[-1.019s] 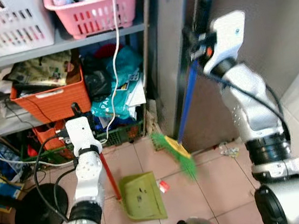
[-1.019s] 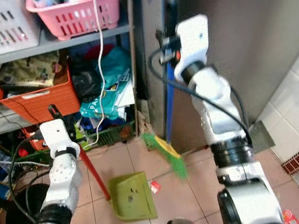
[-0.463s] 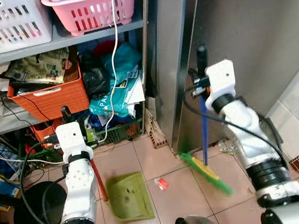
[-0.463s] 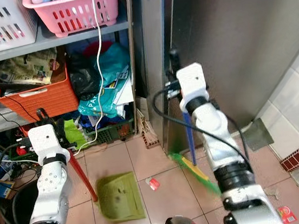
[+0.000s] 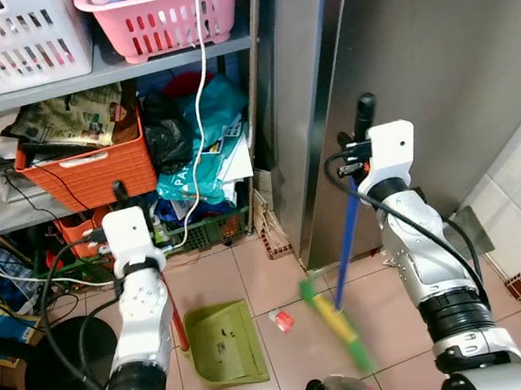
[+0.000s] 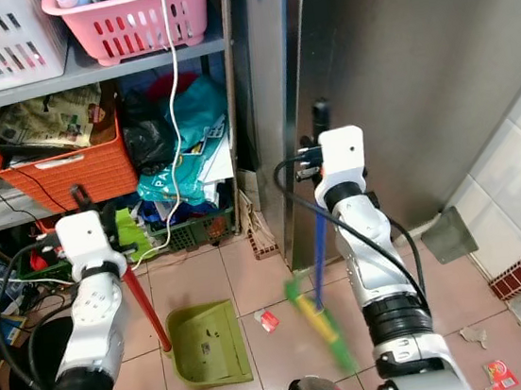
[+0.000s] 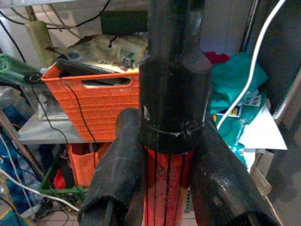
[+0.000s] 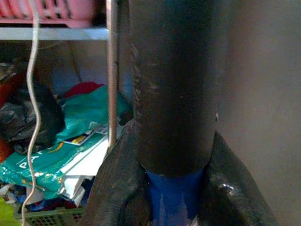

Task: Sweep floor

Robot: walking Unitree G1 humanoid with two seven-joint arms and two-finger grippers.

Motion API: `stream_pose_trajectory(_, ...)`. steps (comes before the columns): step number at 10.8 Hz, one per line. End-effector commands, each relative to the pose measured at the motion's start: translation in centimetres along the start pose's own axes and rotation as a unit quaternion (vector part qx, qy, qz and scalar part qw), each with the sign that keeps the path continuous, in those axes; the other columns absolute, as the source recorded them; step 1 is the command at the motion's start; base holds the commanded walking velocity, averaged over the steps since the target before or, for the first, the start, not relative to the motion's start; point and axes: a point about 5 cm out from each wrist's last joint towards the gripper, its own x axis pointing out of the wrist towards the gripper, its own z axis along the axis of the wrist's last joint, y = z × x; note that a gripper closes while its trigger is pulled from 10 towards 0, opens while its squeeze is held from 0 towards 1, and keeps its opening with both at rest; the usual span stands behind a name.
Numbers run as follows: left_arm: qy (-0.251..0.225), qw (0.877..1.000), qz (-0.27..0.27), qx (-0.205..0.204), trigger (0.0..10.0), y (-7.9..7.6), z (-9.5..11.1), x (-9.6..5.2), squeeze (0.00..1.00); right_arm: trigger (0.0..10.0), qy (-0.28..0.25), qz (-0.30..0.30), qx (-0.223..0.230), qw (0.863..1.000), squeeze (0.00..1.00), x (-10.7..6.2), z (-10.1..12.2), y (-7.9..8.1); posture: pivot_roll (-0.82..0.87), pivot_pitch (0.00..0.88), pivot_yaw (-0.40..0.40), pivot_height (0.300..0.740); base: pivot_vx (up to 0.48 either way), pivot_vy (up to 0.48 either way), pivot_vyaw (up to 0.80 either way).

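A green dustpan (image 5: 224, 344) lies flat on the pink tiles, its red handle (image 5: 175, 321) rising to my left gripper (image 5: 118, 195), which is shut on it; the left wrist view shows both fingers (image 7: 117, 174) clamped round the red shaft below a black cap. My right gripper (image 5: 358, 152) is shut on the broom's blue handle (image 5: 345, 240) just under its black grip. The green and yellow broom head (image 5: 337, 326) is blurred, low over the floor right of the dustpan. A small red and white scrap (image 5: 281, 320) lies between broom head and pan.
A cluttered shelf stands at the back left with a pink basket (image 5: 163, 17), a white basket (image 5: 13, 40) and an orange crate (image 5: 86, 169). A steel panel (image 5: 413, 43) rises behind the broom. A black round base (image 5: 63, 367) and cables lie left. More litter (image 6: 496, 373) lies at right.
The broom head has moved nearer to me. The dustpan and left arm have barely shifted.
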Motion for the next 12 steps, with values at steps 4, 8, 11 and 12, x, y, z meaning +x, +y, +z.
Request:
stream_pose_trajectory(4, 0.024, 1.000, -0.005, 0.009, 10.0, -0.1, -1.3, -0.3, 0.00, 10.0, 0.019, -0.013, 0.103, 0.994, 0.00, 0.8, 1.2, -0.1, -0.14, 0.081, -0.002, 0.740, 0.000, 0.000, 0.00)
stream_pose_trajectory(8, 0.022, 1.000, -0.008, 0.009, 10.0, -0.2, -1.5, -0.2, 0.00, 10.0, 0.013, -0.001, 0.208, 0.978, 0.00, 1.6, 3.3, 0.0, -0.14, 0.083, 0.001, 0.740, 0.000, 0.000, 0.00)
stream_pose_trajectory(11, 0.019, 1.000, -0.010, 0.010, 10.0, -0.3, -1.5, -0.2, 0.00, 10.0, 0.011, -0.004, 0.249, 0.968, 0.00, 2.1, 4.5, -0.6, -0.14, 0.083, 0.001, 0.740, 0.000, 0.000, 0.00)
stream_pose_trajectory(12, 0.019, 1.000, -0.010, 0.010, 10.0, -0.4, -1.5, -0.2, 0.00, 10.0, -0.009, 0.005, 0.232, 0.973, 0.00, 2.3, 5.4, -0.9, -0.14, 0.083, 0.001, 0.740, 0.000, 0.000, 0.00)
